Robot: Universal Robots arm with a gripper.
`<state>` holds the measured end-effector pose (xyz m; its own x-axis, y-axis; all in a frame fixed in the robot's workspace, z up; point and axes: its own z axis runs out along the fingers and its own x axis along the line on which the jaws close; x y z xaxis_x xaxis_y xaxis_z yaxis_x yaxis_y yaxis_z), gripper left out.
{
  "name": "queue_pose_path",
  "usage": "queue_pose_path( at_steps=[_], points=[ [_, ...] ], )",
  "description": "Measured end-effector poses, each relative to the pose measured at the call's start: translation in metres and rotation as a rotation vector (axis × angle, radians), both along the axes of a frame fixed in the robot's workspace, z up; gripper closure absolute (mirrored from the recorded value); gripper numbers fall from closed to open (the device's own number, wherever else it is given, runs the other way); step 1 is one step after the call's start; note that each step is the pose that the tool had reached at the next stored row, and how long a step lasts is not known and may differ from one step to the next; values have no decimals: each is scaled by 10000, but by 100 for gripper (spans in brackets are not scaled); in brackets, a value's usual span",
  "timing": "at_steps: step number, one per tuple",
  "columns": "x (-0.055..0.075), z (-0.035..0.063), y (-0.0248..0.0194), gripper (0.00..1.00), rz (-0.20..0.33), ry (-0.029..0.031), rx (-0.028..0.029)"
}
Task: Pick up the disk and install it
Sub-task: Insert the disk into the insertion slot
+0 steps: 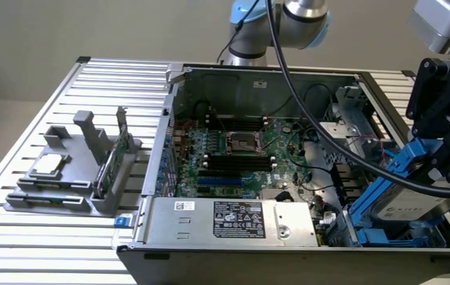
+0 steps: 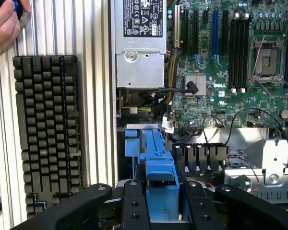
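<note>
Pickup part looks done to me: the gripper (image 1: 435,169) is pinching the disk (image 1: 411,208) by its blue bracket (image 1: 361,208), holding it tilted in the lower right of the exterior view, right over that corner of the open computer case (image 1: 288,264). It doesn't look seated yet, so the actual install is what's left. The disk's a flat silver-grey slab with a pale label and blue plastic along its edges.
</note>
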<state>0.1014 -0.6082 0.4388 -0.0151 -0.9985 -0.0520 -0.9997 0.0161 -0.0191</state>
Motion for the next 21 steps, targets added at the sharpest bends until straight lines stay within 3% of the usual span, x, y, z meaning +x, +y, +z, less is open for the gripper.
queue_pose_path(
  at_steps=[10,21],
  points=[
    [13,-32,-2,67,106,1,70],
    [14,-105,-15,67,292,7,196]
  ],
)
